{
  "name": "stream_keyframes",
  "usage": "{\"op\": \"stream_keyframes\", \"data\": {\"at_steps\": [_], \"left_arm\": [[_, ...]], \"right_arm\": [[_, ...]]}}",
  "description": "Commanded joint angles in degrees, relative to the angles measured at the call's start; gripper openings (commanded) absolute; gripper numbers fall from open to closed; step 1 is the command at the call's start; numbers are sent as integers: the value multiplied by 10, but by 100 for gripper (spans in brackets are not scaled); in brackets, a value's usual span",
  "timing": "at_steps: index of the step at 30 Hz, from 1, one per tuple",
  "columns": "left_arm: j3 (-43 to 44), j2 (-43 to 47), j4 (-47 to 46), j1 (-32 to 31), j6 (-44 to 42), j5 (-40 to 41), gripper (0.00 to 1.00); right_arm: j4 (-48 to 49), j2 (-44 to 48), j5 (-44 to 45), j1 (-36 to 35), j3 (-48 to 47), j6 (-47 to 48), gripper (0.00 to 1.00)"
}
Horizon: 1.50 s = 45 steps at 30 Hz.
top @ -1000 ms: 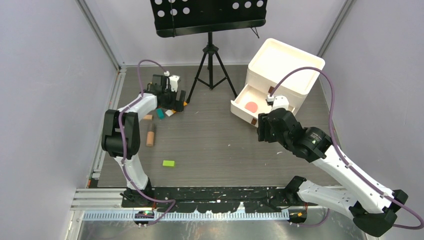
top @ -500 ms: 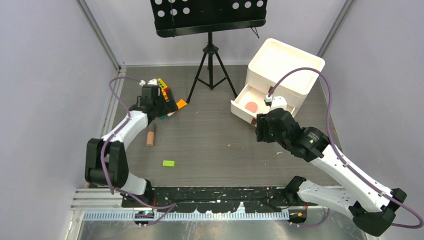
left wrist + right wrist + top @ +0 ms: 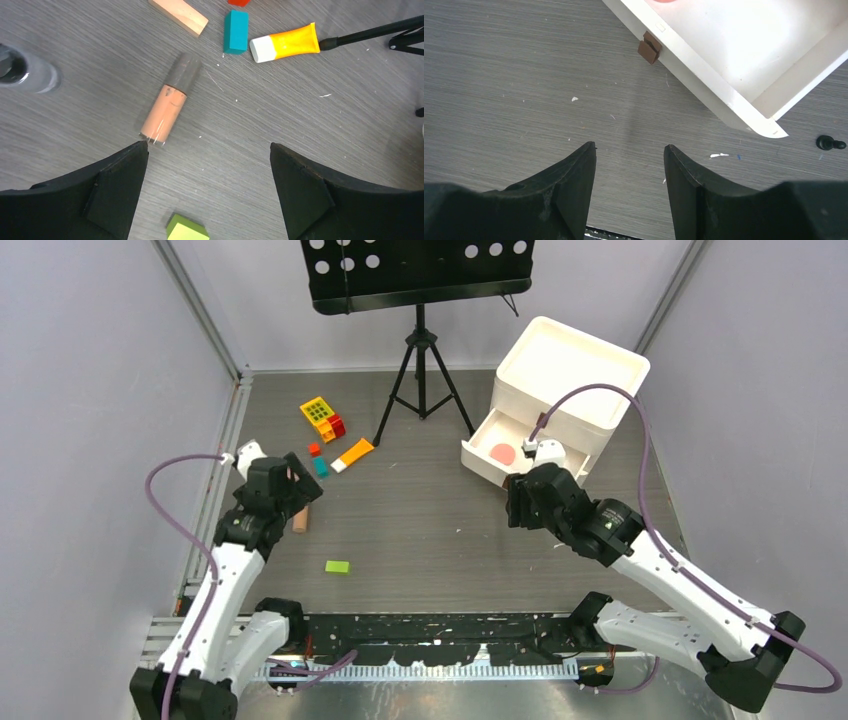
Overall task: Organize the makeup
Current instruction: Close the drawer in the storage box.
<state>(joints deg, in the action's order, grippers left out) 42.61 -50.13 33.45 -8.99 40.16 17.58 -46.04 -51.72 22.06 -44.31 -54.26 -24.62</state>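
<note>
A tan tube (image 3: 167, 102) with a grey cap lies flat on the table just ahead of my left gripper (image 3: 209, 150), which hangs open above it with nothing between its fingers. In the top view the left gripper (image 3: 295, 488) partly covers the tan tube (image 3: 300, 523). An orange tube (image 3: 285, 42) with a white cap lies further out; the top view has this orange tube (image 3: 352, 454) too. A pink round compact (image 3: 503, 453) sits in the open drawer (image 3: 480, 462). My right gripper (image 3: 630, 147) is open and empty over bare table, just short of the drawer's front (image 3: 704, 75).
Toy blocks surround the tubes: teal (image 3: 236, 31), wooden (image 3: 178, 15), green (image 3: 187, 231), and yellow (image 3: 318, 412) and red (image 3: 336, 426) further back. The white drawer box (image 3: 570, 365) stands at back right. A black tripod stand (image 3: 421, 380) stands at the back middle.
My left arm has drawn back from the block cluster at the far left toward the near side, uncovering the yellow and red blocks. The right arm has barely shifted.
</note>
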Motion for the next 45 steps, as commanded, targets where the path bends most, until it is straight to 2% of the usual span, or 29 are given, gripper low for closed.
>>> {"op": "stream_keyframes", "data": {"at_steps": [1, 6, 8, 10, 12, 13, 19, 24, 29, 31, 36, 45], "left_arm": [[15, 52, 62, 2, 7, 28, 94], [29, 81, 52, 2, -32, 0, 95], [26, 89, 13, 2, -71, -48, 91], [31, 79, -4, -1, -59, -60, 89], [46, 51, -7, -19, -58, -72, 89], [51, 40, -14, -37, -57, -65, 89], [40, -10, -132, -284, -80, 99, 90], [28, -119, -296, -400, -122, 97, 89], [36, -258, -507, -486, -225, 89, 89], [55, -310, -547, -503, -250, 71, 89], [131, -426, -557, -514, -255, 28, 90], [207, -511, -569, -527, -268, 8, 89]], "right_arm": [[62, -1, 1, -3, -3, -15, 58], [58, -36, 13, -4, -21, -15, 58], [49, -45, 58, -3, -33, -30, 57], [38, -58, 112, -1, -62, -38, 58], [26, -83, 130, 10, -110, -32, 57], [16, -99, 129, 27, -141, -30, 57], [-20, -210, 76, 123, -329, -11, 57], [-27, -280, 77, 184, -420, 0, 58], [-37, -341, 57, 253, -491, 6, 54], [-38, -364, 46, 280, -508, 3, 51], [-45, -410, 32, 319, -526, 10, 48], [-55, -454, 41, 329, -509, 16, 43]]}}
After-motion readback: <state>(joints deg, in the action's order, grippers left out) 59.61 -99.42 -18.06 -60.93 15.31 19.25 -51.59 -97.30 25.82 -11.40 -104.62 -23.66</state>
